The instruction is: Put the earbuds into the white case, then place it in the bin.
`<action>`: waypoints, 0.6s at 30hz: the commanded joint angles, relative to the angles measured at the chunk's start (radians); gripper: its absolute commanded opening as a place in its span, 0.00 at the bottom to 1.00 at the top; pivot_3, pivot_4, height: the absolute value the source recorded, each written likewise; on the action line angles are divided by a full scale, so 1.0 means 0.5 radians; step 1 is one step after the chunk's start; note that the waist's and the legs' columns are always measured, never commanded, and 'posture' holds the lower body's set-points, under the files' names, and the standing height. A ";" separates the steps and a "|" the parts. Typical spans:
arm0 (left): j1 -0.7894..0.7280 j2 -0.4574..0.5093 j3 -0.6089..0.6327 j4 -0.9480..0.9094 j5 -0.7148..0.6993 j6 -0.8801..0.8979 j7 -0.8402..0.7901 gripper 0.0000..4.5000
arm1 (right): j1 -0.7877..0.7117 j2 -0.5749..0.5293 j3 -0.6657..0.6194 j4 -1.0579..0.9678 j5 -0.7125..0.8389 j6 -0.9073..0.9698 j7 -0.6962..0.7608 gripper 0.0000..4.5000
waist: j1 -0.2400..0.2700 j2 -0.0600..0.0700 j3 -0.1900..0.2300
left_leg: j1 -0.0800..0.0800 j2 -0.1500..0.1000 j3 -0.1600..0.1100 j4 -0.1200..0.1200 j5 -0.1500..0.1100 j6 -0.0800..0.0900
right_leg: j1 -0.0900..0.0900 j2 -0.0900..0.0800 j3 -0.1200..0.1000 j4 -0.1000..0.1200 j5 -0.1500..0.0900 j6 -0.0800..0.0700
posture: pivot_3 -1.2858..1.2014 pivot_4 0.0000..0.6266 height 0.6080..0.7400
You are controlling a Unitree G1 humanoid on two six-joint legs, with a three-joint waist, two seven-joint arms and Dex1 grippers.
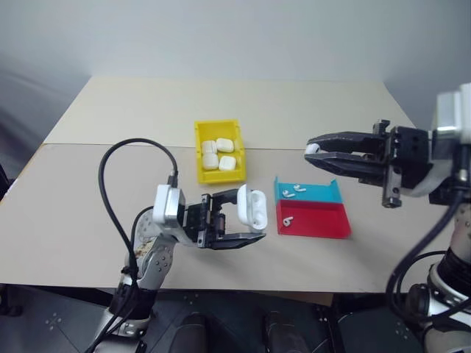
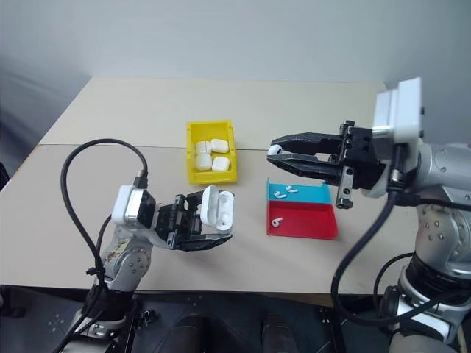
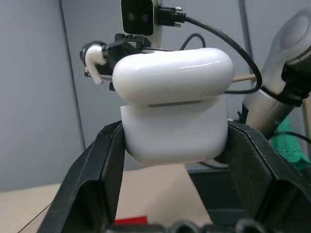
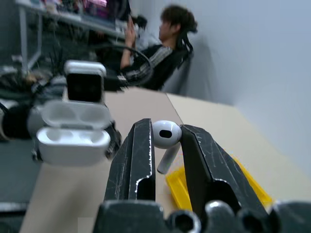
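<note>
The white case [image 1: 252, 209] is lid-open, clamped in the left pincer [image 1: 237, 220] above the surface [image 1: 88, 198]; both wells look empty. The right pincer [image 2: 278, 157] pinches one earbud [image 4: 165, 135] at its tips, raised well apart from the case. More earbuds lie in the blue tray [image 1: 321, 194] and red tray [image 1: 316, 220]. The yellow bin [image 1: 201, 131] holds other cases. By my reading, loading has barely begun: seating earbuds, closing and binning remain.

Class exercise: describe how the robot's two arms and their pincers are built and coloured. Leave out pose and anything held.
Each pincer, left and right, has two black angular fingers on a black block. A boxy white wrist camera sits behind each. The arm links are silver-grey metal. Thick black cables loop from the wrists down the arms.
</note>
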 commanded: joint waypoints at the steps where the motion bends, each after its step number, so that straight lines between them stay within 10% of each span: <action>1: -0.066 -0.041 -0.003 -0.042 -0.067 0.047 -0.020 0.63 | 0.021 0.054 -0.038 -0.064 0.258 -0.090 -0.119 0.14 | 0.002 0.000 0.000 | 0.000 0.000 0.000 0.000 0.000 0.000 | 0.000 0.000 0.000 0.000 0.000 0.000 | 0.52 0.24 1.00; 18: -0.072 -0.158 0.028 -0.044 0.001 0.000 0.032 0.63 | 0.159 0.098 0.368 -0.015 0.272 -0.548 -0.212 0.14 | 0.004 0.000 0.000 | -0.001 0.000 0.000 0.000 0.000 0.000 | 0.000 0.000 0.000 -0.001 0.000 0.000 | 0.52 0.24 1.00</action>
